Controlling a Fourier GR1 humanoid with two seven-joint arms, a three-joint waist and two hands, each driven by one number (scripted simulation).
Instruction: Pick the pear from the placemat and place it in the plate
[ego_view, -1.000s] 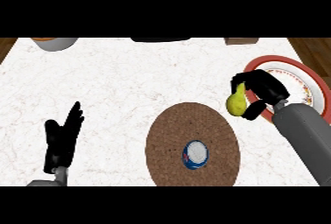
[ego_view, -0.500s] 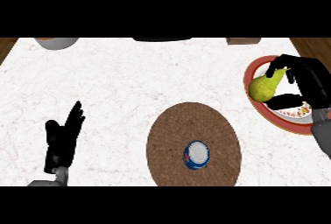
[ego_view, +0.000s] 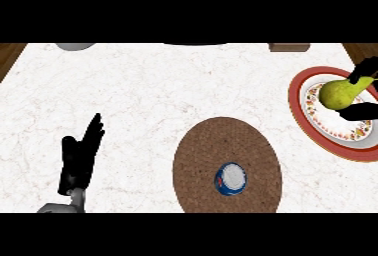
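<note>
The right hand (ego_view: 360, 111) curls round a yellow-green pear (ego_view: 339, 94) — red-rimmed plate (ego_view: 299, 92) directly beneath it; left hand (ego_view: 77, 160) rests open.

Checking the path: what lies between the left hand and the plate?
The placemat, carrying a blue can, lies between left hand and plate, per the head view.

You see right hand (ego_view: 360, 111) curled round pear (ego_view: 339, 94) over plate (ego_view: 295, 97), frame right | left hand (ego_view: 80, 156) fingers straight, lower left | placemat (ego_view: 214, 145) bottom centre

A kitchen: white marble counter (ego_view: 148, 90), a red-rimmed plate (ego_view: 295, 102) and a round woven placemat (ego_view: 221, 145).
</note>
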